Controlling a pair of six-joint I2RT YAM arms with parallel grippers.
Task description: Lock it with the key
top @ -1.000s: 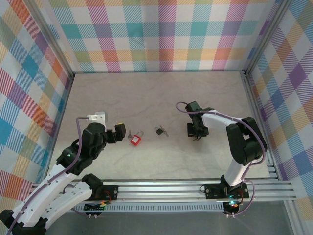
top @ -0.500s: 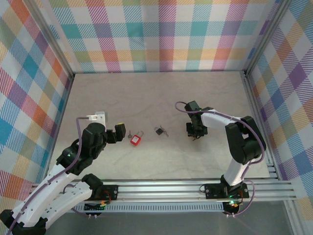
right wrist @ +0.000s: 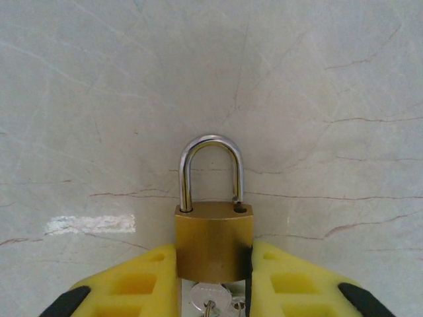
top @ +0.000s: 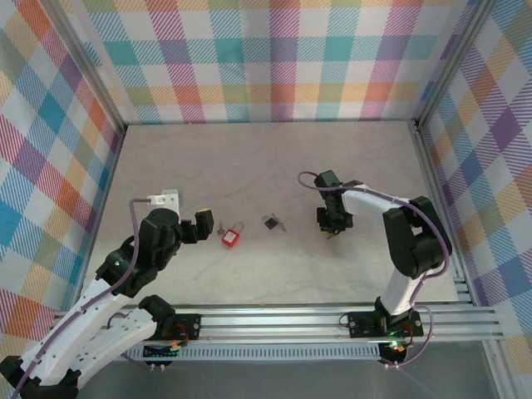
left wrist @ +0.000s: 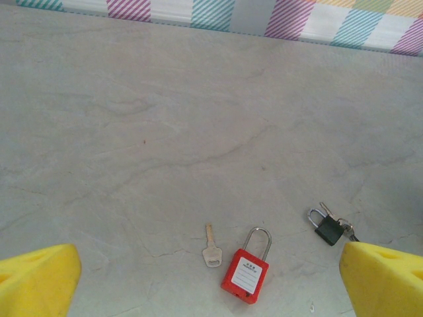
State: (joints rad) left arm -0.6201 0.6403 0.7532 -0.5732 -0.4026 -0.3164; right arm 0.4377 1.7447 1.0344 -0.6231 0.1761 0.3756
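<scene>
Now the right gripper [right wrist: 213,267] has narrowed from a looser stance a second ago, and its yellow fingers [right wrist: 135,281] press on both flanks of the brass padlock [right wrist: 213,241]; I read this as a side grip on the body, just made, not yet lifted. Nearest the wrist, between the pads, a key [right wrist: 211,298] sits at the lock's keyhole end, apparently inserted. Farther out comes the body, then the steel shackle [right wrist: 211,162]. The long axis runs straight along the fingers' line, key end toward the wrist and shackle pointing away; the lock appears to lie flat on the surface [top: 274,158]. The shackle's right leg looks unseated, notch showing above the body, so my judgement is that it is still unlocked. With the body pinned, pressing the shackle home and turning the key become possible; that likely needs the other arm. Across the surface, well apart, the left gripper [top: 202,224] hangs with fingers [left wrist: 39,277] spread fully and holding nothing, above a loose key [left wrist: 211,251] just beside a red padlock [left wrist: 246,276]; a small dark padlock [left wrist: 328,229] lies farther along.
</scene>
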